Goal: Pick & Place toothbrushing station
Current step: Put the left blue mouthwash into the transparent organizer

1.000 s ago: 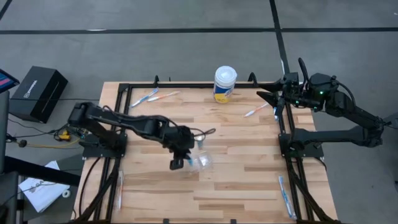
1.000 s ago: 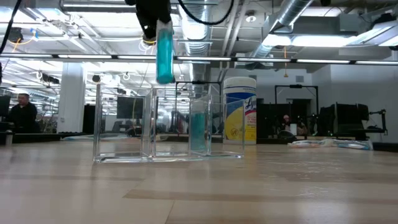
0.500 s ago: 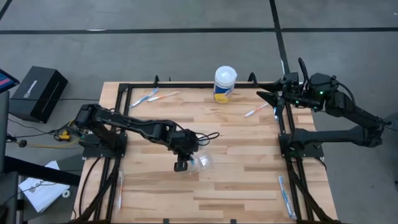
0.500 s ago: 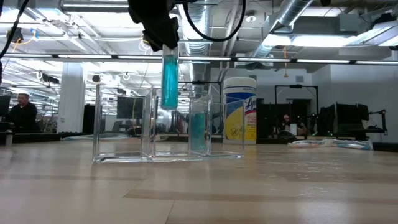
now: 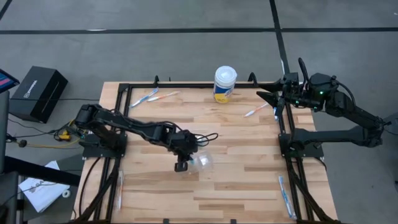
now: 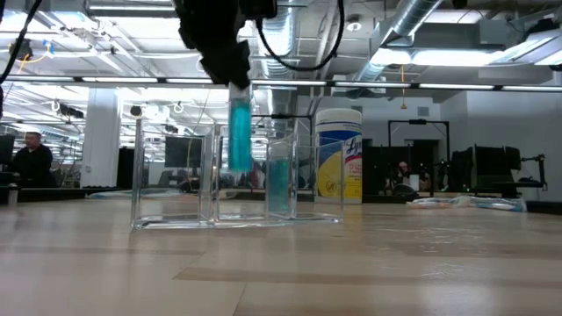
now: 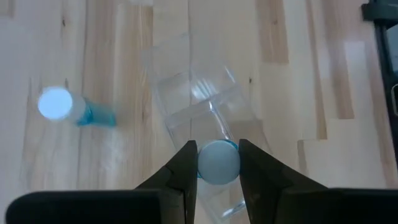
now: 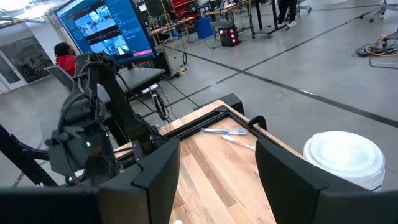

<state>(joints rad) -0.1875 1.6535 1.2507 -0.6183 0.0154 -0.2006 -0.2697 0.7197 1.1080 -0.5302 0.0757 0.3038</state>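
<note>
One teal tube (image 6: 279, 187) already stands beside the clear organizer (image 6: 237, 175); the left gripper (image 7: 217, 163), jaws clamped on a second tube (image 6: 239, 132), holds it partway inside; toothbrushes (image 5: 153, 96) remain on the table (image 5: 249, 180); right gripper (image 8: 217, 162) waits, jaws apart

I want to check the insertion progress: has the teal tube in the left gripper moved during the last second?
Yes. In the low view the teal tube has come down, from above the clear organizer into its compartment, held by the left gripper.

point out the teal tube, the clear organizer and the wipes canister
teal tube (image 6: 238, 132): low view, its middle
clear organizer (image 6: 176, 175): low view, left compartment wall
wipes canister (image 5: 224, 84): high view, top of its white lid
</note>
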